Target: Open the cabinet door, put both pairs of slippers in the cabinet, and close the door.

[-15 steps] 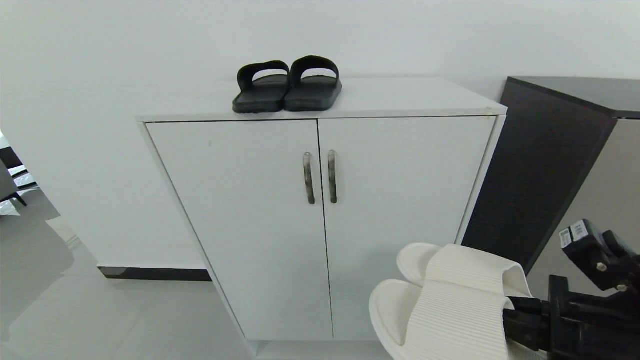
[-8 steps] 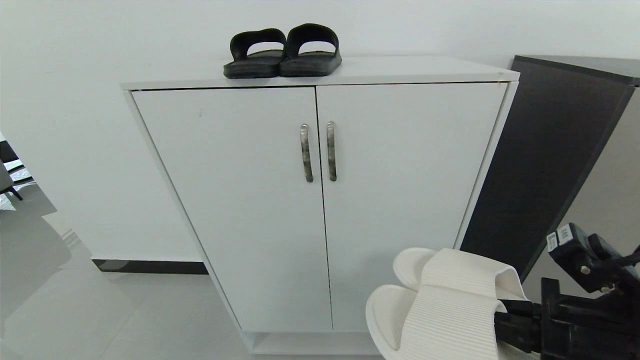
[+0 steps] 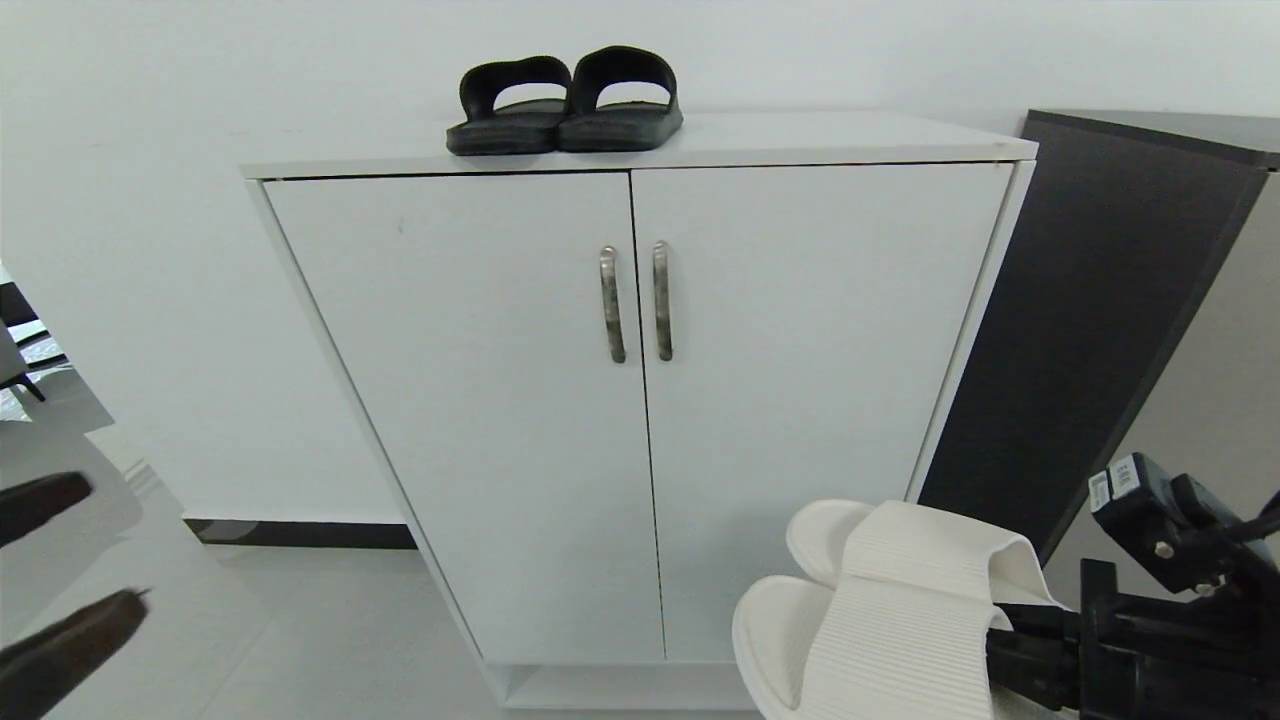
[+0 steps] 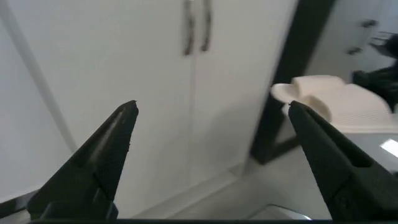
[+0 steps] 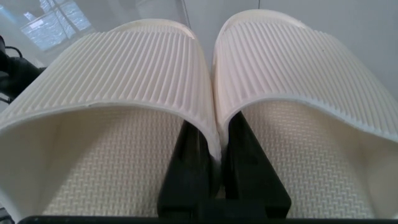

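White slippers (image 3: 900, 610) sit side by side in the right gripper (image 3: 1030, 655), low at the near right, in front of the cabinet's (image 3: 850, 135) right door (image 3: 800, 380). In the right wrist view the gripper's (image 5: 214, 155) two black fingers (image 5: 186, 162) reach in under the straps and are clamped on the two inner walls where the slippers (image 5: 149, 81) meet. Their toes point away from the gripper, towards the left.

Black slippers (image 3: 610, 128) stand as a pair on the cabinet top, left of its middle and close to the front edge, touching each other, toes towards the wall.

Both doors are shut. The left door (image 3: 470, 400) and the right door meet at a thin seam, with one upright metal handle (image 3: 612, 305) on the left door and another handle (image 3: 662, 300) just beside it on the right door.

The left gripper (image 3: 115, 540) hangs at the near left, over the floor (image 3: 300, 640), well apart from the cabinet. Its fingers (image 4: 112, 149) are spread wide with nothing between them, and the left wrist view looks past them at the doors and the white slippers (image 4: 336, 102).

A dark cabinet (image 3: 1090, 320) stands just to the right of the white one, against the wall (image 3: 150, 250).
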Motion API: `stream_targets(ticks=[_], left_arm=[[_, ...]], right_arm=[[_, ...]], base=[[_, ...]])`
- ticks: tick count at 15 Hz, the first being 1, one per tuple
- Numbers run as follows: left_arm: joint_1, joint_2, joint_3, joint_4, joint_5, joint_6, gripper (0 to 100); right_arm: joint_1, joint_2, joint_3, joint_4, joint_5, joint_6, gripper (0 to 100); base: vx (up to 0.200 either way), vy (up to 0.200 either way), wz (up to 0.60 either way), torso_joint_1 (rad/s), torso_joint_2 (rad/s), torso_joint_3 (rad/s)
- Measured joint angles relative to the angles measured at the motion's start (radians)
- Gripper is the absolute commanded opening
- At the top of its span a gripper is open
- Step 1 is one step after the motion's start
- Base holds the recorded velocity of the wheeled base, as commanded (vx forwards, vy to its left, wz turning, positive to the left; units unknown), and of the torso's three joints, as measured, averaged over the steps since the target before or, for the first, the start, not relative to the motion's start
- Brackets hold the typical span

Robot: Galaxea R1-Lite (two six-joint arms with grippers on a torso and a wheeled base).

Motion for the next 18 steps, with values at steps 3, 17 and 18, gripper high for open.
stream_targets(ticks=[3,17,18], left_arm=[[-0.221,0.182,-0.065,-0.143,-0.05,-0.157,100],[-0.546,0.786,-0.5,-0.249,0.143,-0.235,100],[-0.531,0.805,-0.512,-0.249,0.124,-0.215,100]], right_arm=[[-0.005,0.0,0.0,-0.025,-0.001,0.0,0],[-0.023,0.003,-0.01,-0.034,0.0,0.005,0],[-0.023,0.003,-0.009,-0.034,0.0,0.005,0]], base=[[0.0,0.0,0.0,0.0,0.0,0.0],[0.0,0.0,0.0,0.0,0.0,0.0],[0.0,0.0,0.0,0.0,0.0,0.0]])
